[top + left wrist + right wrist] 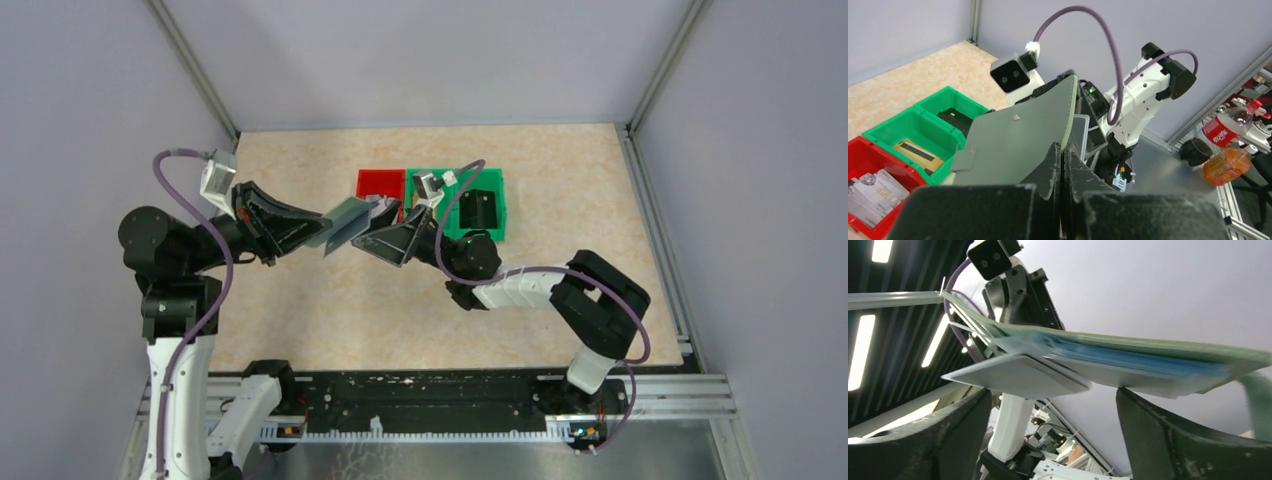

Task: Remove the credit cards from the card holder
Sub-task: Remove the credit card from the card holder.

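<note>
Below card holder [1158, 352] — blurred card [1018, 376], perhaps

**Card holder** [1018, 145]: matt grey-green, leather-like cover with a small shiny stud and a smooth pale blue lining. The credit card [1013, 375] projecting from it looks like smooth pale grey plastic with a faint sheen. The jaws of the left gripper [1062, 150] and the right gripper [1052, 400] are matt black with a grainy finish, chipped along the edges. The red bin [365, 185] and green bin [497, 180] are glossy moulded plastic, standing on a matt, speckled beige, stone-patterned surface [300, 300].
</note>
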Motion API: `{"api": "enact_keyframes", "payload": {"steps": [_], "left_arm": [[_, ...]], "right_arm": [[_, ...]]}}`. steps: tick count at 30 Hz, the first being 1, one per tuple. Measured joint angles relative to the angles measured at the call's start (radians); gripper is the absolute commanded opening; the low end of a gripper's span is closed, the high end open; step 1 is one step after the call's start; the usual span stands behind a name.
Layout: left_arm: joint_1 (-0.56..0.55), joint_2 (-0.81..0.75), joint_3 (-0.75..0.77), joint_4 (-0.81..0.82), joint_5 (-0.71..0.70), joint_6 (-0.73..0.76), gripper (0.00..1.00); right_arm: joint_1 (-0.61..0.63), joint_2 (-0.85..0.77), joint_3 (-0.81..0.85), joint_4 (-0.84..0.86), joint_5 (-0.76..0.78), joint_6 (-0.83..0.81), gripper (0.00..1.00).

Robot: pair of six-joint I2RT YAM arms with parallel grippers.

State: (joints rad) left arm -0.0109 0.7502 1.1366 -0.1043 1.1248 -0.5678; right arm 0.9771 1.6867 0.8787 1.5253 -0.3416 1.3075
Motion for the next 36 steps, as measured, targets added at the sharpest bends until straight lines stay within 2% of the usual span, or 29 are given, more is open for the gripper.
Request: {"api": "enact_keyframes", "payload": {"steps": [5, 8, 12, 15, 19, 21, 24, 26, 28, 31, 36], "left_arm": [[0.0, -0.011, -0.035, -0.001, 0.031, 0.036, 0.0], [0.0, -0.011, -0.037, -0.013, 0.044, 0.071, 0.0], [0.0, -0.014, -0.037, -0.019, 0.06, 0.092, 0.0], [0.0, -0.017, -0.037, -0.018, 0.069, 0.099, 0.0], [0.0, -0.018, -0.036, -0.025, 0.073, 0.117, 0.0], [0.0, -0.018, -0.036, -0.036, 0.074, 0.123, 0.0], [0.0, -0.018, -0.036, -0.052, 0.075, 0.132, 0.0], [0.0, -0.018, -0.036, -0.054, 0.076, 0.132, 0.0], [0.0, -0.018, -0.036, -0.053, 0.076, 0.129, 0.0], [0.0, -0.018, -0.036, -0.049, 0.076, 0.12, 0.0], [0.0, -0.014, -0.034, -0.035, 0.082, 0.106, 0.0]], "right_arm": [[0.012, -0.057, 0.002, -0.054, -0.005, -0.069, 0.99], [0.019, -0.138, 0.002, -0.185, -0.006, -0.169, 0.95], [0.036, -0.277, 0.026, -0.459, 0.001, -0.367, 0.91], [0.042, -0.339, 0.04, -0.586, 0.002, -0.455, 0.83], [0.042, -0.349, 0.04, -0.636, -0.025, -0.486, 0.72], [0.042, -0.355, 0.04, -0.682, -0.042, -0.504, 0.7], [0.04, -0.393, 0.041, -0.799, -0.044, -0.553, 0.54], [0.037, -0.423, 0.054, -0.889, -0.036, -0.6, 0.49], [0.034, -0.443, 0.087, -0.989, -0.015, -0.652, 0.49], [0.034, -0.467, 0.14, -1.129, 0.017, -0.734, 0.58], [0.032, -0.497, 0.186, -1.291, 0.066, -0.86, 0.81]]}}
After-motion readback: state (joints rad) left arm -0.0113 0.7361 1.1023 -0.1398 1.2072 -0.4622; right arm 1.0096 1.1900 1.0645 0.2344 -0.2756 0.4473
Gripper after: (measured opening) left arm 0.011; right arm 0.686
